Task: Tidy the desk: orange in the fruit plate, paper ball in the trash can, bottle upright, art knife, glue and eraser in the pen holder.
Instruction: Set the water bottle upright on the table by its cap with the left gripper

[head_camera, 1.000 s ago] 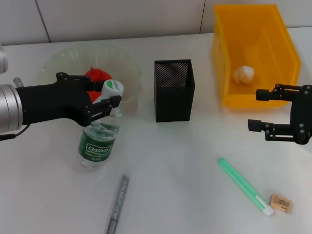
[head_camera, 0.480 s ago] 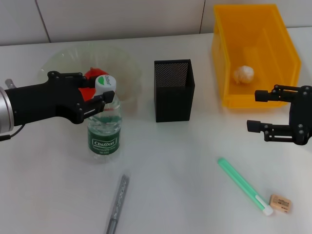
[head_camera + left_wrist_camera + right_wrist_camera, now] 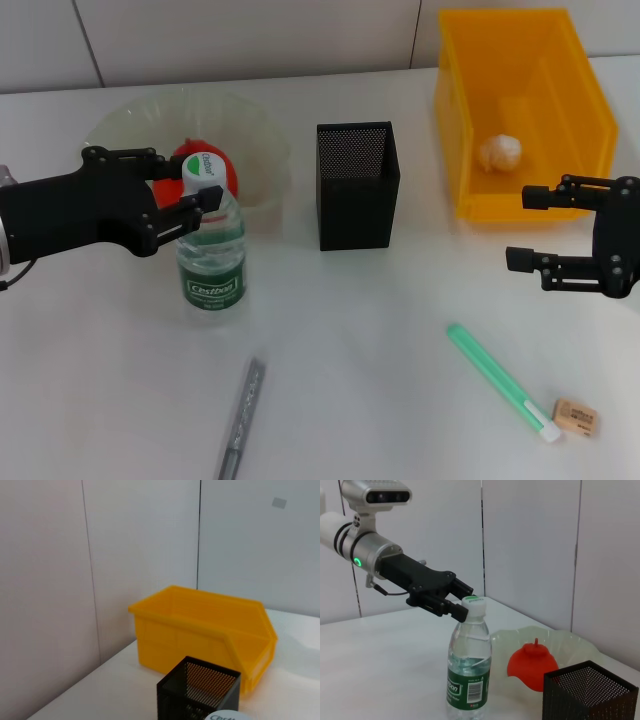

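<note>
Standing upright, bottle (image 3: pixel 212 250) — neck seemingly between left gripper (image 3: pixel 180 190) fingers.

left arm (image 3: pixel 375 555): silver cuff, green ring light (cable beneath) | grippers: black linkage fingers

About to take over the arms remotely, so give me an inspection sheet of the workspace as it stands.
Surface: white desk.
Job's things: clear plastic water bottle with green label upright; red-orange fruit in clear plate; crumpled paper ball in yellow bin; grey art knife, green glue stick and tan eraser lying on the desk; black mesh pen holder, contents not visible.
Clutter: nothing seen.
Grippers: left gripper closed on the bottle's neck; right gripper open, by the bin.
Cables: thin one at the left wrist.
Surroundings: pale panelled wall.
</note>
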Motion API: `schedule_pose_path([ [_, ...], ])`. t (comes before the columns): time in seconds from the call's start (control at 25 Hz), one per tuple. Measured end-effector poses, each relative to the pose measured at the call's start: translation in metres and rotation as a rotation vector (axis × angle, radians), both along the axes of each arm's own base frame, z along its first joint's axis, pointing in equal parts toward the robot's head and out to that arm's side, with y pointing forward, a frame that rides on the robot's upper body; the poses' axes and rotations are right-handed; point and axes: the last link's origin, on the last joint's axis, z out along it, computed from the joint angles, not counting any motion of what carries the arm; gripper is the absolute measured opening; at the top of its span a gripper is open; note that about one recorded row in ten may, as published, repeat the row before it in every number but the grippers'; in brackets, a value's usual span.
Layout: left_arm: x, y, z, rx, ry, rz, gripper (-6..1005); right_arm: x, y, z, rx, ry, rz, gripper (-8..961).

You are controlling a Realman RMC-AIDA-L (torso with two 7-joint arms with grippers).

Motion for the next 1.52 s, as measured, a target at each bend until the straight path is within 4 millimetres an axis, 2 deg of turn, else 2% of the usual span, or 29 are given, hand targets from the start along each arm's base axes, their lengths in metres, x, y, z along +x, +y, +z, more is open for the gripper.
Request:
schedule_pose_path([
  [0.6,-0.005,-0.004,0.002,0.001,-0.013,-0.003,432,-0.001,0.001,0.000,-0.005,0.003,-0.004,739],
  [1.28,-0.021,-0.004,0.008,0.030,-0.047,0.020,433,-0.004,0.003,-0.002,-0.013,0.005,-0.004,739],
  [1.52,-0.021,-0.004,0.008,0.032,-0.047,0.018,466,-0.004,0.004,-0.002,-0.012,0.003,-0.004,739],
])
